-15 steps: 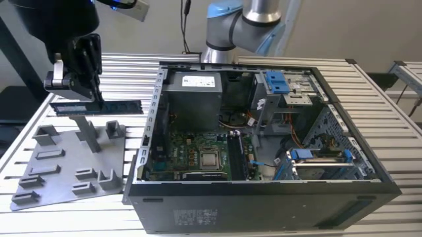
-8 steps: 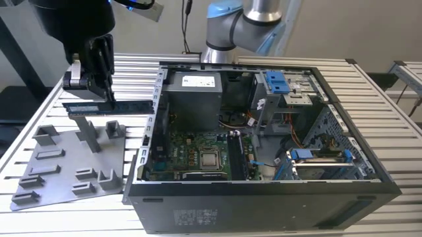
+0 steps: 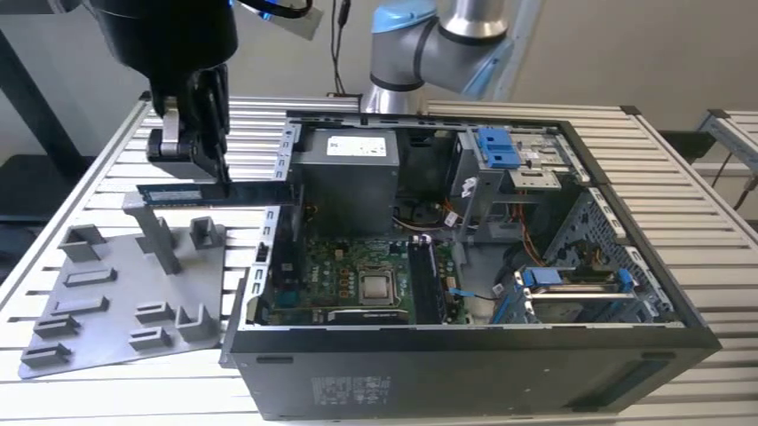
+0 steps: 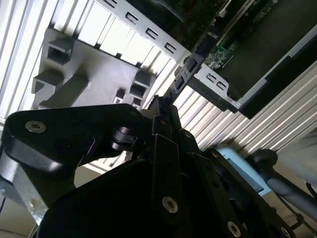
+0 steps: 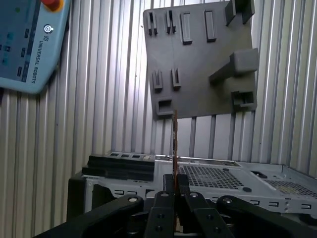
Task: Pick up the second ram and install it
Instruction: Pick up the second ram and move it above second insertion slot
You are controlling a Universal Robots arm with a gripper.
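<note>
Since the slatted metal bench (image 3: 101, 169) is carrying a boxy black computer case (image 3: 474, 377) with thin sheet-metal walls, we are judging a knock against that rim to be the main risk, because it could twist the load in our grip. Beside the case, the matte grey plastic tray (image 3: 119, 293) is showing raised blocks and open slots. Above its far edge we are holding the memory stick (image 3: 177, 193), which is long, flat and dark with a pale label, one end nearing the case wall. Our jaws are clamping its flat faces, so a slip seems possible.
</note>
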